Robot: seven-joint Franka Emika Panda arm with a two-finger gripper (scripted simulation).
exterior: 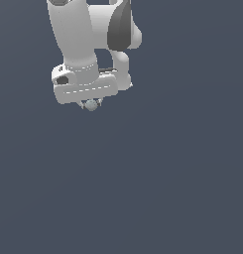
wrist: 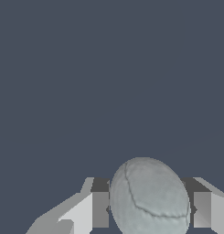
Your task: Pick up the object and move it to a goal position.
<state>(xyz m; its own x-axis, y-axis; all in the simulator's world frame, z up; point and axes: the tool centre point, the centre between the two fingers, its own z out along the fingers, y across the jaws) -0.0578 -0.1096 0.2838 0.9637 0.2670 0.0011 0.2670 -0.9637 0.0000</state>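
Featureless slate-blue background fills both views; no worktop edge, marker or goal sign can be made out anywhere.

At the pincer (exterior: 91,104), a small pale grey-blue ball (exterior: 91,104) is seen clamped between the two short fingers, directly beneath the white hand body. In the wrist view the ball (wrist: 150,199) is shown large, with faint seam lines across its surface, and a finger pad (wrist: 100,209) is pressed against each side of it. The pincer is therefore judged to be clenched on the ball, not released.

Outward from the pincer, only the white wrist and the grey-banded arm link (exterior: 120,27) above it are visible; nothing else is found near the ball. Whether the ball is lifted clear of any surface cannot be told, since no shadow or contact line is shown.

Several risks are judged from this hold. A round, smooth ball is gripped on only two small contact patches, so it could be squeezed out sideways if the clamping force is uneven or the pads sit off its middle. A fast swing or sudden stop of the arm could roll it out of the grasp. Because no goal is visible, the ball could also be carried to the wrong spot or released too early.
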